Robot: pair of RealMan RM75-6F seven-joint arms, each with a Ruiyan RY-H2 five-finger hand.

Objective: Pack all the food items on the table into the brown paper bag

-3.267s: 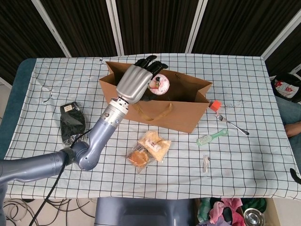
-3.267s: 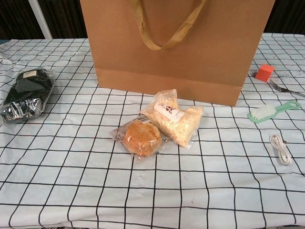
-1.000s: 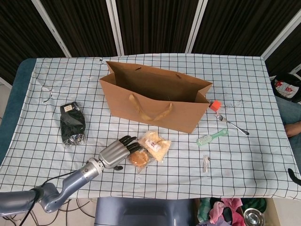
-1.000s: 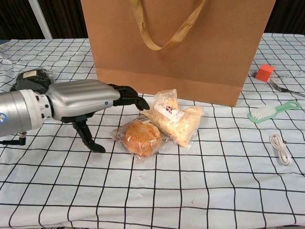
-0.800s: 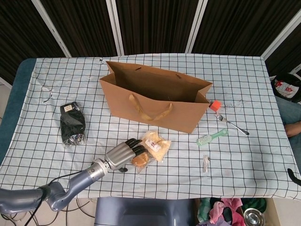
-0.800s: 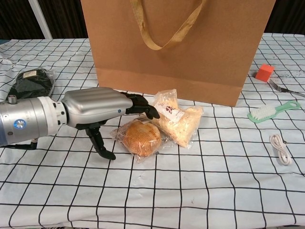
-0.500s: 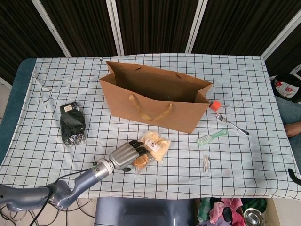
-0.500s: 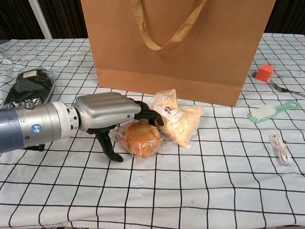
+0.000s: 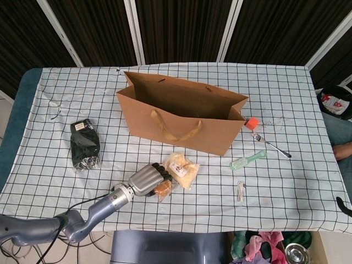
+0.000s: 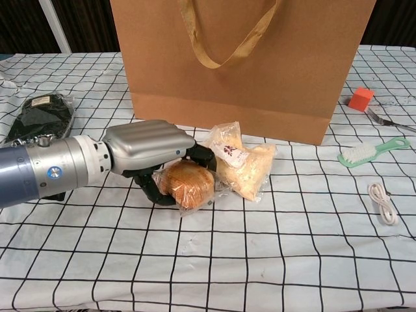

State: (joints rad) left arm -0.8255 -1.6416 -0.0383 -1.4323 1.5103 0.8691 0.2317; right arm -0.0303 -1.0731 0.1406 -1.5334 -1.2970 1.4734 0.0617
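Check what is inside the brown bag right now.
In the head view the bag stands open, but only its brown inner walls show; the near wall hides the bottom, so any contents cannot be seen. The chest view shows only its outside.

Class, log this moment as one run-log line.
left hand: grips round wrapped bun | brown paper bag: upright, open | right hand: not in view
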